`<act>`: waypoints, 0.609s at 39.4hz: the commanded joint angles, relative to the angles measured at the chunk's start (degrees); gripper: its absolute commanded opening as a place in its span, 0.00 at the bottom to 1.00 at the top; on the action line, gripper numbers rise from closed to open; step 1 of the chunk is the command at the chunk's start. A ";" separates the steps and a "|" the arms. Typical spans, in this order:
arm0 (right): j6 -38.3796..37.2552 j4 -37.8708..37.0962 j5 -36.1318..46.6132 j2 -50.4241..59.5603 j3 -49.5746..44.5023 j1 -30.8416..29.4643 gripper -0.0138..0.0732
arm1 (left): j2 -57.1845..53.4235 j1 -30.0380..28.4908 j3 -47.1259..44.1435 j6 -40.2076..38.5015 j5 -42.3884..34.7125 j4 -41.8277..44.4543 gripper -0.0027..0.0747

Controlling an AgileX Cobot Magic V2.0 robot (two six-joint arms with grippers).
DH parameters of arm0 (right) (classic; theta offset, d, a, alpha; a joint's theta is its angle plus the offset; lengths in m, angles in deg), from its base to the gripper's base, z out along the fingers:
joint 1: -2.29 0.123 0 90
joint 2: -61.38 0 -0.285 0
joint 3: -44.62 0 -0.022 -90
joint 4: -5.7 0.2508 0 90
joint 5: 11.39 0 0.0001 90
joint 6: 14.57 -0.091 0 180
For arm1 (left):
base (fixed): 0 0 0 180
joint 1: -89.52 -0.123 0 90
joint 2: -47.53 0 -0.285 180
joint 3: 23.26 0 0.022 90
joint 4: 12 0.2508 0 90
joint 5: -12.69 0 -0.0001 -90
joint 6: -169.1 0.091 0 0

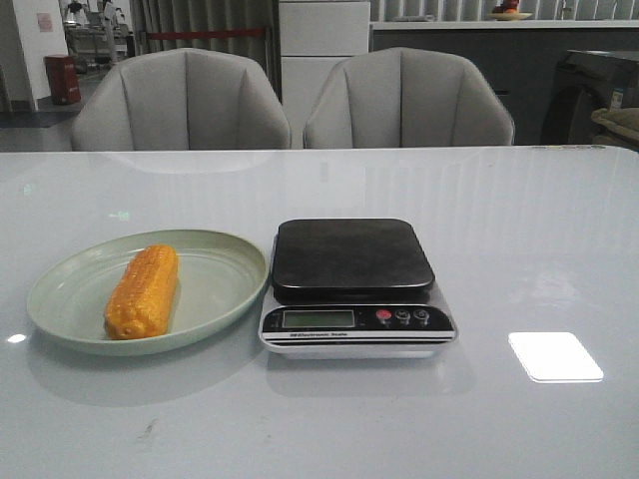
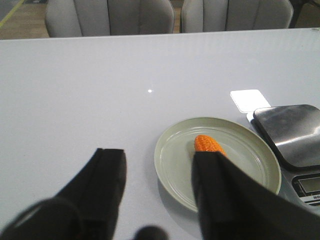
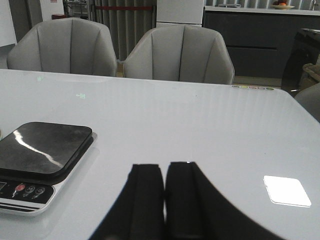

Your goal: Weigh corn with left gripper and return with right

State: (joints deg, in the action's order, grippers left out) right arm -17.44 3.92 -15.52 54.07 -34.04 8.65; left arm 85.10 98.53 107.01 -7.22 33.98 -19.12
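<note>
Corn waits on the plate; nothing weighed yet.

The corn [image 1: 143, 291] lies lengthwise on the plate [image 1: 225, 249], left of the scale [image 1: 351, 284], whose pan is bare; the left gripper [image 2: 155, 185] hangs released, fingers wide, above the table near the plate, holding nothing; the right gripper [image 3: 164, 195] is partly open and empty over the table right of the scale. Likely risks: the round cob may roll from the jaws or off the pan if set down crooked; a low approach could catch the plate rim and nudge it against the scale.
</note>
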 commanded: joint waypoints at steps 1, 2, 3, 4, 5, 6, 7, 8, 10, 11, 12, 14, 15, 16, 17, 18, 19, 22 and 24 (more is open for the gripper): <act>0.10 -0.65 4.68 1.16 -0.63 -0.31 0.36 | 4.21 1.20 3.68 -0.28 -3.27 -0.22 0.72; 0.10 -0.65 4.68 1.16 -0.63 -0.31 0.36 | 5.15 1.48 4.27 -0.28 -2.96 -0.22 0.74; 0.10 -0.65 4.68 1.16 -0.63 -0.31 0.36 | 6.44 1.59 4.79 -0.28 -2.50 -0.22 0.76; 0.10 -0.65 4.68 1.16 -0.63 -0.31 0.36 | 7.46 1.83 5.48 -0.28 -2.25 -0.22 0.76; 0.10 -0.65 4.68 1.16 -0.63 -0.31 0.36 | 8.87 2.10 6.20 -0.28 -1.79 -0.22 0.77; 0.10 -0.65 4.68 1.16 -0.63 -0.31 0.36 | 10.34 2.38 6.73 -0.28 -1.51 -0.22 0.77; 0.10 -0.65 4.68 1.16 -0.63 -0.31 0.36 | 11.43 2.70 7.41 -0.28 -1.42 -0.34 0.77; 0.10 -0.65 4.68 1.16 -0.63 -0.31 0.36 | 12.95 2.88 7.94 -0.28 -1.36 -0.71 0.77; 0.10 -0.65 4.68 1.16 -0.63 -0.31 0.36 | 15.62 3.67 9.14 -0.28 -1.36 -1.15 0.77; 0.10 -0.65 4.68 1.16 -0.63 -0.31 0.36 | 17.09 4.27 10.06 -0.28 -1.36 -1.39 0.77; 0.10 -0.65 4.68 1.16 -0.63 -0.31 0.36 | 18.50 4.70 10.63 -0.28 -1.36 -1.69 0.77; 0.10 -0.65 4.68 1.16 -0.63 -0.31 0.36 | 21.32 5.77 11.90 -0.28 -1.36 -2.06 0.77; 0.10 -0.65 4.68 1.16 -0.63 -0.31 0.36 | 22.53 6.47 12.66 -0.28 -1.36 -2.20 0.77; 0.10 -0.65 4.68 1.16 -0.63 -0.31 0.36 | 24.22 7.23 13.42 -0.28 -1.36 -2.33 0.77; 0.10 -0.65 4.68 1.16 -0.63 -0.31 0.36 | 25.86 7.81 14.04 -0.28 -1.36 -2.51 0.77; 0.10 -0.65 4.68 1.16 -0.63 -0.31 0.36 | 27.12 8.60 14.86 -0.28 -1.36 -2.83 0.77; 0.10 -0.65 4.68 1.16 -0.63 -0.31 0.36 | 28.83 9.18 15.49 -0.28 -1.36 -3.23 0.77; 0.10 -0.65 4.68 1.16 -0.63 -0.31 0.36 | 33.07 11.15 17.80 -0.39 -1.36 -3.32 0.77; 0.10 -0.65 4.68 1.16 -0.63 -0.31 0.36 | 36.06 12.06 19.23 -0.51 -1.24 -3.55 0.77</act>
State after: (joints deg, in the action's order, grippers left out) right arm -17.44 3.92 -15.52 54.07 -34.04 8.65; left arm 118.01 109.00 122.40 -7.22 35.90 -21.47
